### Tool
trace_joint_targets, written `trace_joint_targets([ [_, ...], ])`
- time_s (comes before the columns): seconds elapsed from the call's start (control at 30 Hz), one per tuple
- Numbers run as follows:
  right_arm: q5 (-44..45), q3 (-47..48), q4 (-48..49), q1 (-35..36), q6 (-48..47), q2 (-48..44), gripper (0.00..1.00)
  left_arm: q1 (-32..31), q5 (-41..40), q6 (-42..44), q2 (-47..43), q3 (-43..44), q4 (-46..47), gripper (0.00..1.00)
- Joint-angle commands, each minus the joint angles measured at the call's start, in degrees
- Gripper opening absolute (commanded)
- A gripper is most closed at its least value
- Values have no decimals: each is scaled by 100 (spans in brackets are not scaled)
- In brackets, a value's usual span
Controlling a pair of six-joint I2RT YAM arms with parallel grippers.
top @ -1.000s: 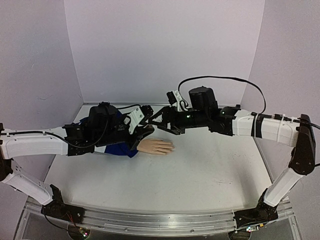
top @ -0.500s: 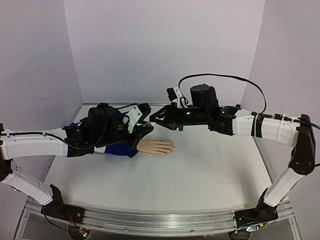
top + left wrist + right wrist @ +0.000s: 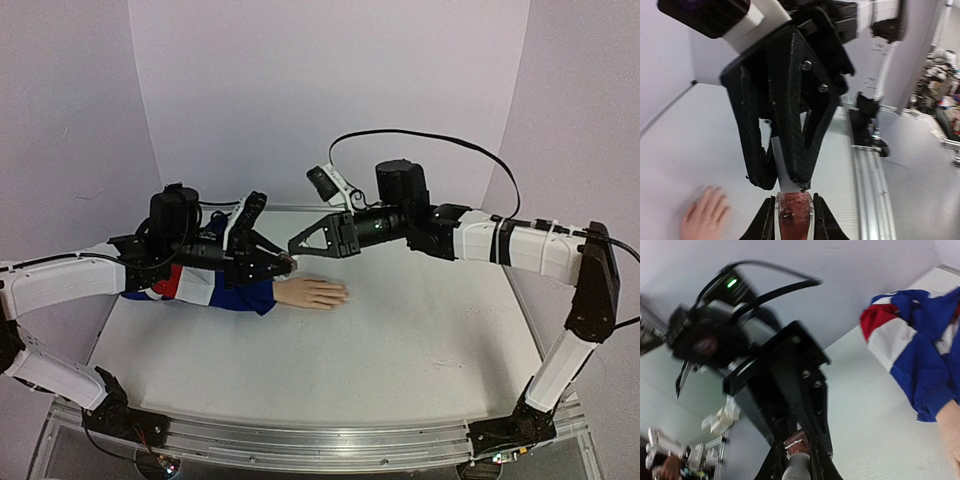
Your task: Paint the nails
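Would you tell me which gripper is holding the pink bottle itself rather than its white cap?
The left gripper: it clamps the bottle by its body, whereas the right gripper is closed on the cap.

- Top external looks down from above and behind, over the whole desk.
- Left wrist sits close behind the left claw, facing the right claw.
- Right wrist faces the opposite way; both share the bottle.

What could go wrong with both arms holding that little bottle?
The left end effector holds the pink bottle near its fingertips while the right end effector pinches the white cap, so a twist could slip it. They meet close to the sleeve and mannequin hand, so polish might spill there.
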Motion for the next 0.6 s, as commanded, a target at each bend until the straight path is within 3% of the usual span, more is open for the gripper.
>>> trace_joint_targets([
  [0.0, -2248, 309, -320, 176, -1491, 124, 0, 202, 2997, -549, 5, 351, 454, 0],
  [0.13, -1705, 310, -483, 189, -1470, 2, 0, 200, 2528, -534, 32, 262, 454, 0],
  [0.2, -1233, 256, -532, 184, -1376, -109, 8, 200, 2068, -453, -15, 197, 459, 0],
  [0.33, 116, 191, -620, 190, -879, -313, 53, 201, 1143, -245, -103, 88, 462, 0],
  [0.47, 1229, 83, -731, 184, -315, -605, 89, 202, 217, -134, -226, -36, 464, 0],
  [0.5, 1428, 44, -756, 185, -176, -692, 96, 201, 56, -95, -252, -77, 456, 0],
  [0.57, 1708, -19, -807, 189, 69, -826, 98, 196, -180, -44, -314, -145, 457, 0],
])
